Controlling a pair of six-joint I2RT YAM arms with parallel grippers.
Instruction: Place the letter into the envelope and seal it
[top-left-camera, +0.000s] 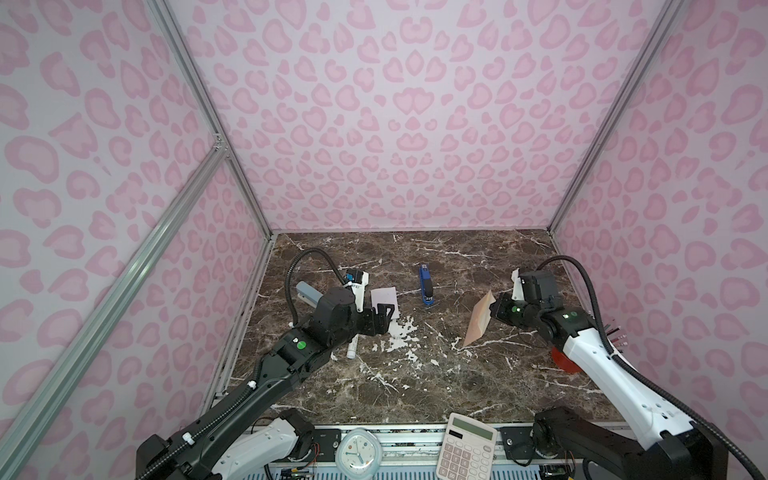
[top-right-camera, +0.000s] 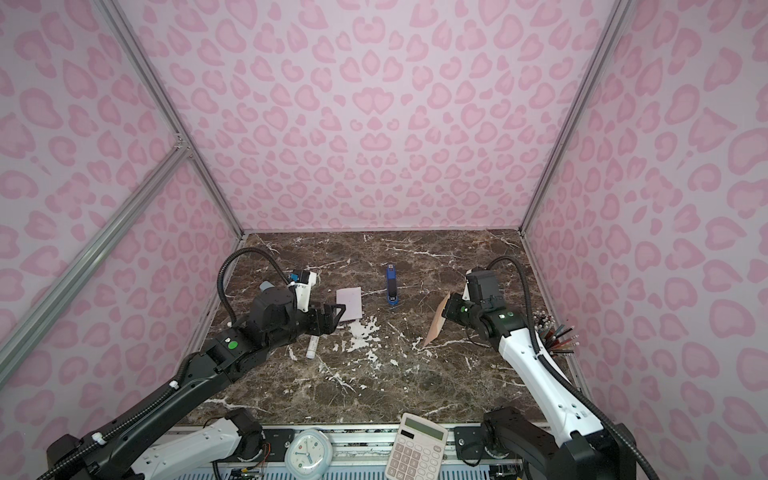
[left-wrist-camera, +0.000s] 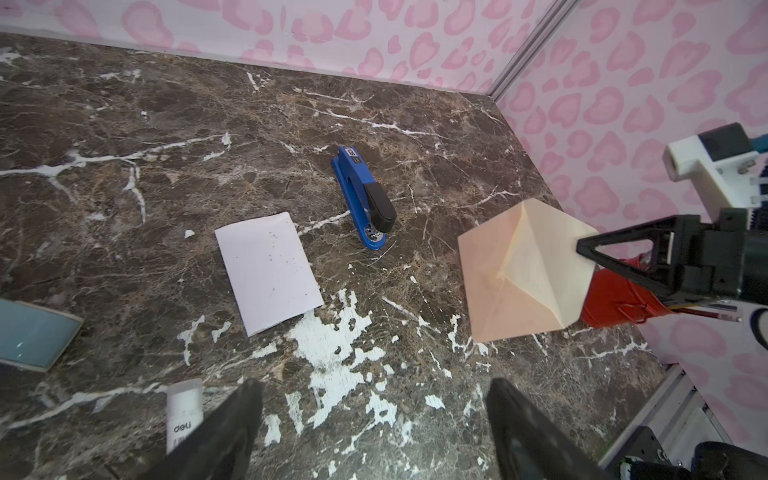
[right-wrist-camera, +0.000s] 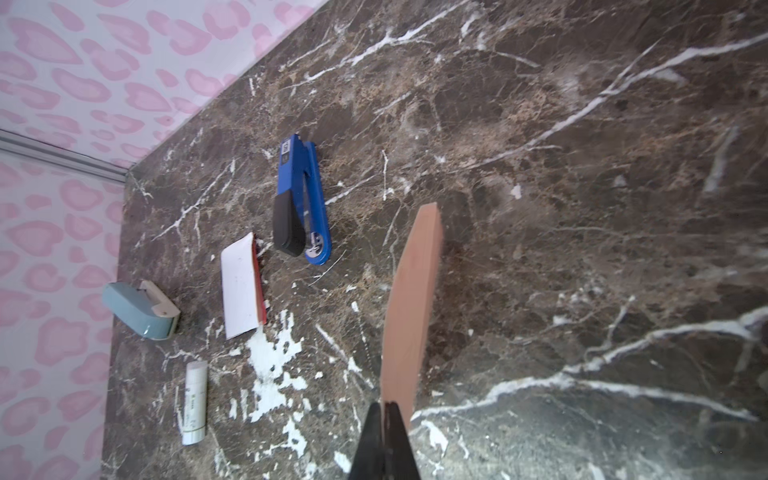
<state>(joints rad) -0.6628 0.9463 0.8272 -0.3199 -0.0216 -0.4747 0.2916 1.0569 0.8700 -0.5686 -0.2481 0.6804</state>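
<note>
— The envelope (top-left-camera: 480, 322): where do you have it?

— Over the right half of the marble table (top-left-camera: 415, 386), tilted up on edge, with its lower corner down by the surface. My right gripper (left-wrist-camera: 582, 248) is pressed together on its upper edge. The left wrist view shows the flap open, its cream inside turned toward my left arm.

— And the letter (top-left-camera: 384, 297)?

— Flat on the table, left of the blue stapler (top-left-camera: 426, 286) and well apart from the envelope. Its long axis runs away from me toward the back wall. My left gripper (top-left-camera: 384, 313) is the nearer one. It hangs well above the letter's near end, jaws spread, holding nothing. I judge the left arm should lift the letter and carry it rightward.
</note>
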